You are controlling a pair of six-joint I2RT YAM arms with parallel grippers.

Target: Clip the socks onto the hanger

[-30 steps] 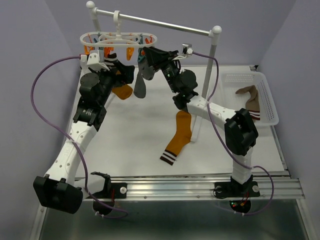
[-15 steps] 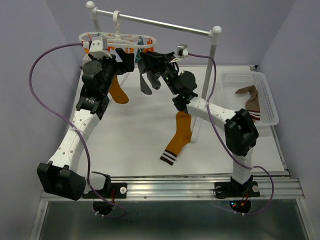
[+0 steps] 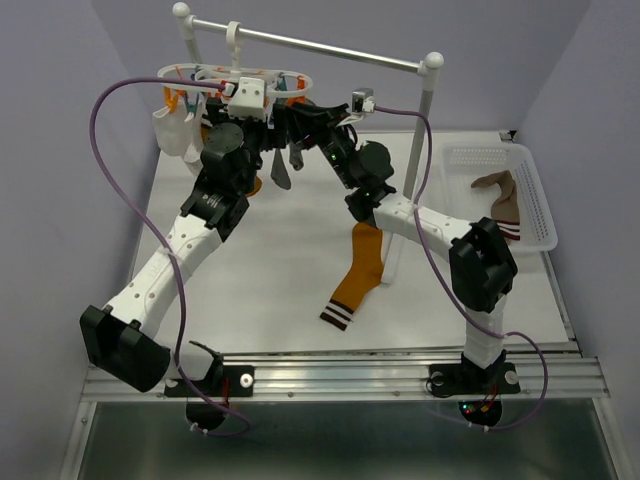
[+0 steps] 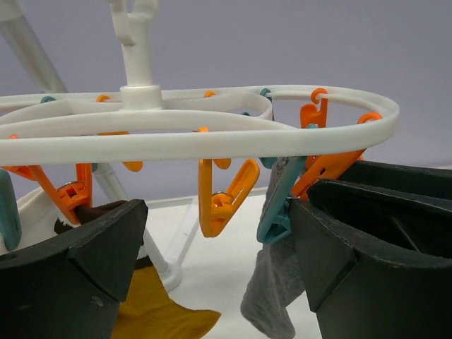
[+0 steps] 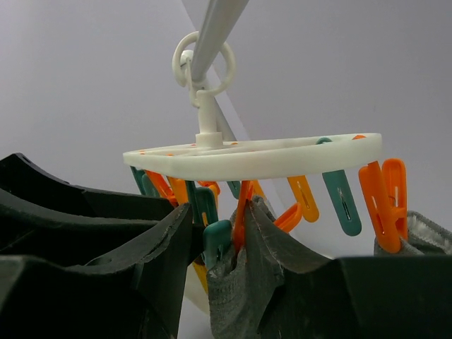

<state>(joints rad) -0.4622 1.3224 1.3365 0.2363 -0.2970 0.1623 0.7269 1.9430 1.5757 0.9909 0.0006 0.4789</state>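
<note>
Several socks hang from the hanger (image 4: pixel 212 131) already, among them a white sock (image 3: pixel 172 130) at its left end and a grey sock (image 4: pixel 272 304) whose cuff sits at a teal clip (image 4: pixel 277 212). The right gripper (image 5: pixel 219 212), half closed, appears to pinch that cuff just under the clip. The left gripper (image 4: pixel 226 201) is spread wide, its fingers on either side of an empty orange clip (image 4: pixel 222 194), neither touching it. A mustard sock (image 3: pixel 360 268) lies flat on the table (image 3: pixel 260 290), and a brown sock (image 3: pixel 500 200) rests in the basket (image 3: pixel 540 205). Socks are light, limp and a little stretchy, so one will sag and fold from wherever it is held. I judge the cuff edge the best hold, since it leaves a thin flap free to slide into a clip. The hanger hangs loose from the rail (image 3: pixel 330 47), so pressing on a clip will likely swing it unless it is steadied.
</note>
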